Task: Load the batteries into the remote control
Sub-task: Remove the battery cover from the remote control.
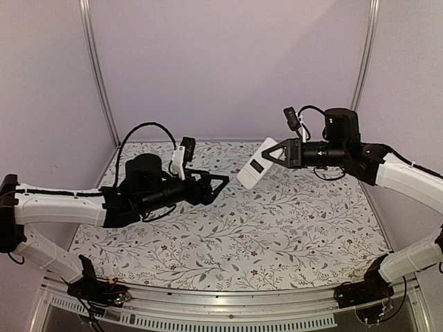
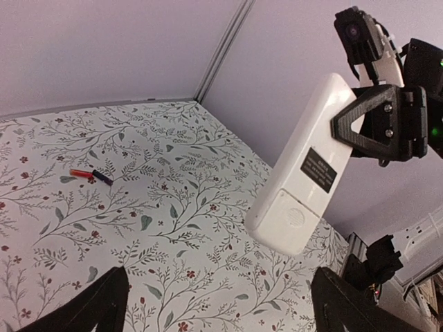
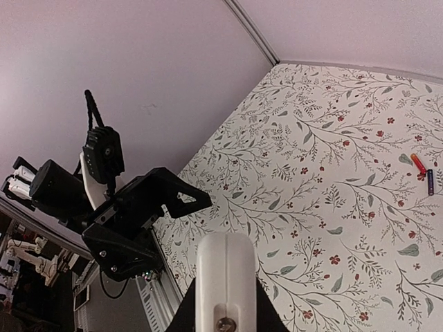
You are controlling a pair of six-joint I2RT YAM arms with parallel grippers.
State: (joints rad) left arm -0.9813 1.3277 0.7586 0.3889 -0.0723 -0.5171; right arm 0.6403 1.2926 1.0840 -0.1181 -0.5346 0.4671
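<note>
Two batteries (image 2: 90, 176) lie on the cloth (image 1: 277, 228), one showing red and the other dark. They sit nearly end to end at a slight angle, well apart from both arms; they are too small for us to tell more.

We see the remote control (image 2: 304, 173) held up off the table, tilted, in the right gripper (image 1: 275, 153), whose jaws are clamped on its upper end. Its white back faces the left wrist camera, with a black label (image 2: 320, 169) near the middle and a seam across the body towards the free lower end.

Opposite it hangs the left gripper (image 1: 218, 183), jaws spread apart and holding nothing. It is pointed at the remote control, near it but not touching.

We find the cloth white, printed with grey-green leafy sprigs and small red flowers. Plain pale walls (image 1: 228, 62) close in the far side, with metal posts (image 1: 97, 69) running up the corners. A metal rail (image 1: 228, 302) runs along the near edge between the arm bases.
</note>
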